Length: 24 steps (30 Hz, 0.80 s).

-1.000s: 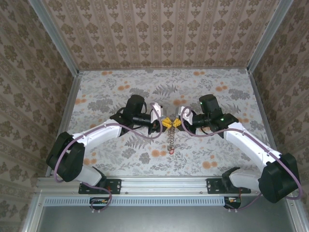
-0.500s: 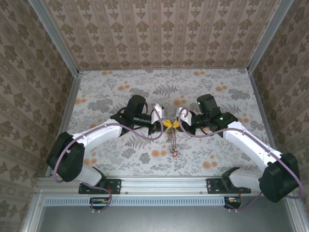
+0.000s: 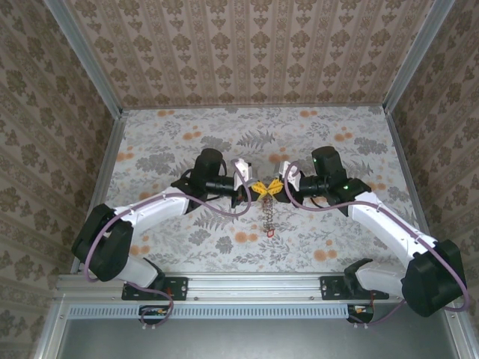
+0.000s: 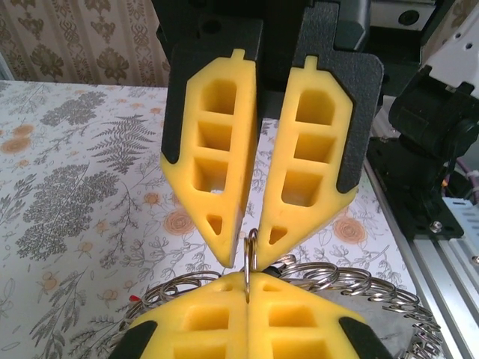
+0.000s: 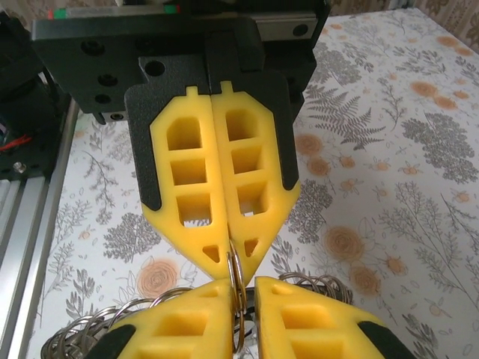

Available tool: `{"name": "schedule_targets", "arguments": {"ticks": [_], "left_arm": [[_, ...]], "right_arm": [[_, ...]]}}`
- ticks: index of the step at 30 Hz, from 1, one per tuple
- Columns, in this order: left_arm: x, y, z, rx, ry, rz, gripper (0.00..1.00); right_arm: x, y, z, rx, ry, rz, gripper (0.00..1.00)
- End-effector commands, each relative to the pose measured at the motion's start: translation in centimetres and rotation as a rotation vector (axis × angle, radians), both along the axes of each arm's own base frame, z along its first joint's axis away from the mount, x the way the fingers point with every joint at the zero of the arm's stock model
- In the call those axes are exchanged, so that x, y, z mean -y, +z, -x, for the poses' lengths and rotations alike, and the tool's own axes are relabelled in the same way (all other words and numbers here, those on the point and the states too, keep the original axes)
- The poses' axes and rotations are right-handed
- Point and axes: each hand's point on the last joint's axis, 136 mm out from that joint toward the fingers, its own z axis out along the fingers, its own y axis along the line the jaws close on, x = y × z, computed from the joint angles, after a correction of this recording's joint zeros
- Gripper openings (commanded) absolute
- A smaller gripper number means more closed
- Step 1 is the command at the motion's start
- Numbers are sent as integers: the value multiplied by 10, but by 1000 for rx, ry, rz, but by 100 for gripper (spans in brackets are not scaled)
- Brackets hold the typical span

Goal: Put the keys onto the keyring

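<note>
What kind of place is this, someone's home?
Probably a robot test booth, not a real room: two robot arms bolted to a metal rail, and a small table boxed in by wallpapered panels.

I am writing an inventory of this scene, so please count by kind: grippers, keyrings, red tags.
Grippers: 2 (left gripper, right gripper)
Keyring: 1
Red tag: 1
Total: 4
</note>
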Motion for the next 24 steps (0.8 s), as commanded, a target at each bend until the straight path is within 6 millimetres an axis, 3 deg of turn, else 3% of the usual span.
{"name": "schedule_targets", "arguments": {"ticks": [1,8,13,17,24], "left_arm": [[2,34,9,36,-59,114,0],[-4,36,3,33,-29,134,0],[-5,20,3,64,-24,10,17],[-7,12,2,87,-20,-66,18],[-5,16,2,97,-30,-71,19]], "right_arm": [[-4,15,-1,35,18,-78,15],[1,14,-6,42,-2,-62,0],[1,20,0,62,32,-17,0],[0,20,3,70,52,40,0],[-5,25,7,79,69,57,0]]}}
